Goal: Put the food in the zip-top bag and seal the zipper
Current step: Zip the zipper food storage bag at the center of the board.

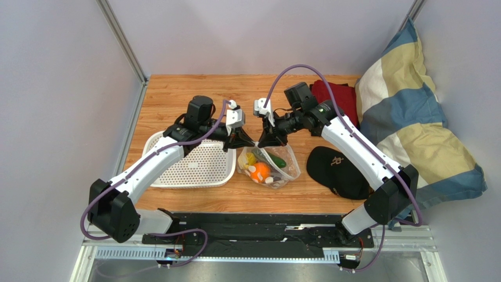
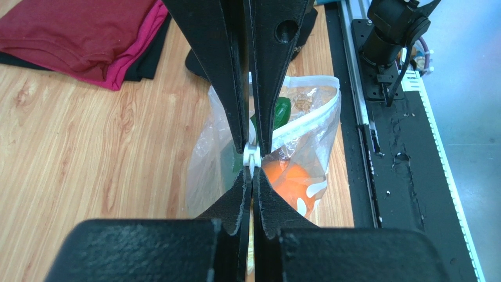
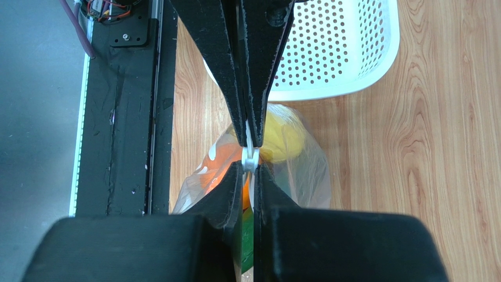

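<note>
White perforated basket (image 1: 194, 165), black cap (image 1: 340, 171), red cloth (image 1: 340, 97), striped pillow (image 1: 411, 120), wooden table (image 1: 176, 97)

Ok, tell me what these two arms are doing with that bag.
The left gripper and right gripper are both shut on the zipper of the zip-top bag, tip to tip at its mouth. Inside it an orange, a lemon and a green cucumber show through the plastic. Past the pinch the mouth looks open, so the seal seems unfinished.
</note>
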Controlling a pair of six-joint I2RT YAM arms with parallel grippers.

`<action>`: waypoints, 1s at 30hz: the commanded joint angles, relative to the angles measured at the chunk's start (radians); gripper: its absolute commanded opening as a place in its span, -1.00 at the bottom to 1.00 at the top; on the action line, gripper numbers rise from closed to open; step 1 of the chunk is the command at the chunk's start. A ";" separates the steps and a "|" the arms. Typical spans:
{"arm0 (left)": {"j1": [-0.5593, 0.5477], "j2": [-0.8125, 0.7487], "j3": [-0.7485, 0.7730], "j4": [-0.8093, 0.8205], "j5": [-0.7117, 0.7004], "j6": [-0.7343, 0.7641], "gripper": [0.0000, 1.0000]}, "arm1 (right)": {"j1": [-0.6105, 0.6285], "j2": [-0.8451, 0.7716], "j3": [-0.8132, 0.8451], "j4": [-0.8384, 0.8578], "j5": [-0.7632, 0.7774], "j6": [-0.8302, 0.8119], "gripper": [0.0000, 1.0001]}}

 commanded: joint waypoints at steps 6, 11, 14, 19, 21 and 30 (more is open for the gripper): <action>0.081 -0.056 -0.044 0.234 0.006 -0.211 -1.00 | -0.005 -0.027 -0.023 -0.026 0.058 -0.083 -1.00; 0.133 -0.088 -0.076 0.312 -0.027 -0.319 -1.00 | -0.029 -0.030 -0.054 -0.046 0.074 -0.096 -1.00; 0.150 -0.106 -0.096 0.329 -0.037 -0.343 -1.00 | -0.057 -0.026 -0.046 -0.071 0.084 -0.105 -1.00; 0.173 -0.128 -0.130 0.351 -0.070 -0.363 -1.00 | -0.115 -0.029 -0.038 -0.146 0.091 -0.155 -1.00; 0.196 -0.128 -0.139 0.374 -0.084 -0.406 -1.00 | -0.132 -0.035 -0.041 -0.186 0.097 -0.169 -1.00; 0.241 -0.117 -0.128 0.389 -0.087 -0.431 -1.00 | -0.212 -0.083 -0.073 -0.355 0.159 -0.292 -1.00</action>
